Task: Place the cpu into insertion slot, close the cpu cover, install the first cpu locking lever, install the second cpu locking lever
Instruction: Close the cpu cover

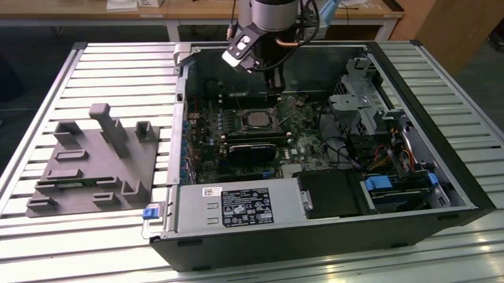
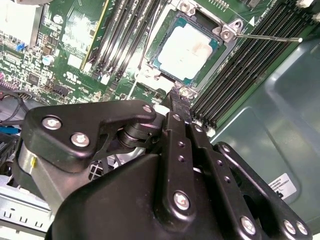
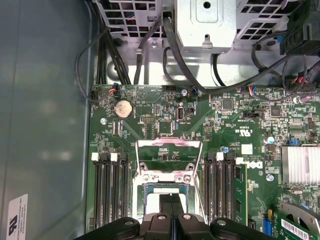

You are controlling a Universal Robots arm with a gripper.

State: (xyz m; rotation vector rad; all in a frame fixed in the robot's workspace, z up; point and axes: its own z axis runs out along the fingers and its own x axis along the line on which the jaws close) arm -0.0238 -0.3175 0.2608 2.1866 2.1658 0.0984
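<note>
Inside the open case (image 1: 315, 242), the cpu (image 2: 187, 47) already sits in the insertion slot (image 2: 200, 17), with the gripper (image 2: 181, 97) pinched shut and empty right by it. Chip's light, stiff, fragile underneath, so I'd only grab its edges.

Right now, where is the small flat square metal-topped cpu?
In the second wrist view the cpu sits in the dark insertion slot, between two banks of long black memory slots.

The cpu (image 2: 187, 47) has a dull metal top, the cpu cover (image 3: 169, 143) bare silvery metal, the gripper (image 2: 180, 99) matt black.
</note>
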